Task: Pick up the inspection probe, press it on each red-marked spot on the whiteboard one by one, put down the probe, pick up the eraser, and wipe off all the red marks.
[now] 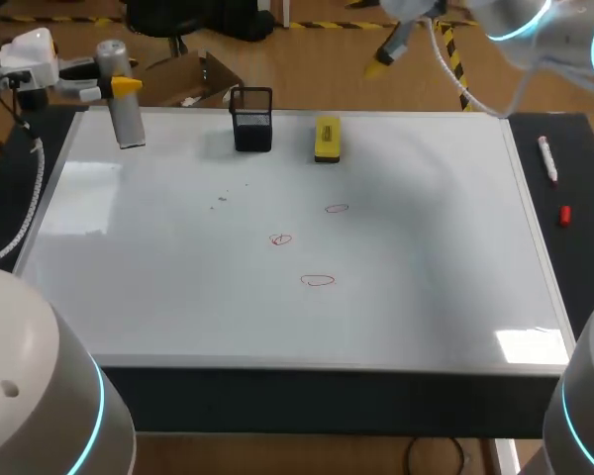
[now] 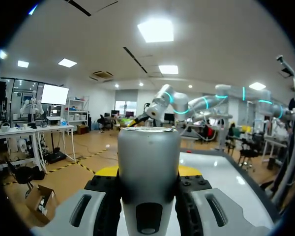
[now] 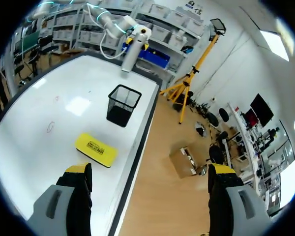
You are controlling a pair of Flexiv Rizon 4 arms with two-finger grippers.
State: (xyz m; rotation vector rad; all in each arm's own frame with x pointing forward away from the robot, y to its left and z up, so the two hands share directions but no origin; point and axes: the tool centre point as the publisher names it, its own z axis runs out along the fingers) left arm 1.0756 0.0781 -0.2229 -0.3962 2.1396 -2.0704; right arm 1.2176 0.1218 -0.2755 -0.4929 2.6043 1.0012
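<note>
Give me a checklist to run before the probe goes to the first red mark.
1. Probe held between the fingers of the left gripper: ok.
2. Three red marks uncovered on the whiteboard: ok.
3. Probe over a mark: not ok, it stands at the board's far left corner.
4. Right gripper away from the marks: ok, open, up by the far edge.
5. Probe tip off the board: cannot tell.

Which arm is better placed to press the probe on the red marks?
Left. The left gripper is shut on the probe, over the whiteboard's far left corner. The right gripper is open and empty near the eraser.
</note>
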